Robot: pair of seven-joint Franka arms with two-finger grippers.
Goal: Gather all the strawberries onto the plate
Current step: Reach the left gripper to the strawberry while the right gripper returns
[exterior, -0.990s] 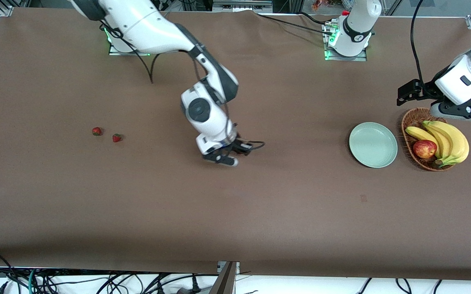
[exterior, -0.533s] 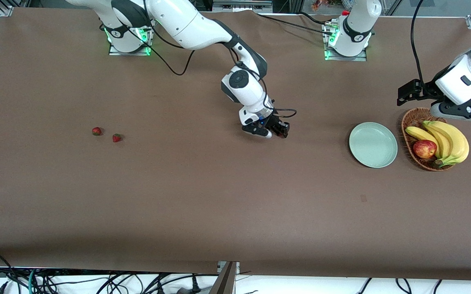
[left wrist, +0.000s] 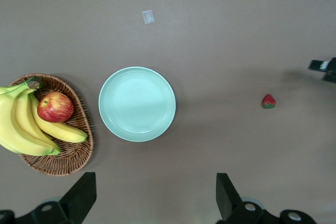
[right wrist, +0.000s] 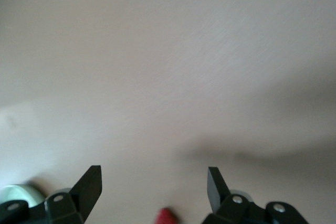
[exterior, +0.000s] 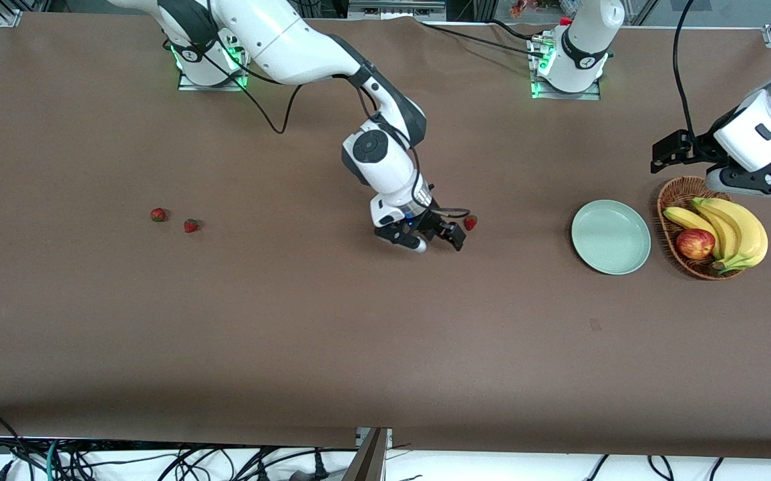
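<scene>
**One berry on the cloth by my right gripper, two more well off, plate bare**

Toward my right arm's end of the table lie two strawberries (exterior: 158,214) and (exterior: 191,226), just beside each other and well apart from everything else.

Near the middle, my right gripper (exterior: 437,238) hangs low over the brown table (exterior: 292,321) with its fingers (right wrist: 89,184) spread and nothing between them. The third strawberry (exterior: 470,222) lies on the table just beside that gripper, on the plate's side of it, apart from the fingertips.

The plate (exterior: 610,237) sits toward my left arm's end, with no berry on it. Beside it stands the basket (exterior: 667,200) with bananas (exterior: 736,230) and an apple (exterior: 695,244).

My left gripper (left wrist: 152,198) waits above the basket, fingers wide apart and holding nothing.
</scene>
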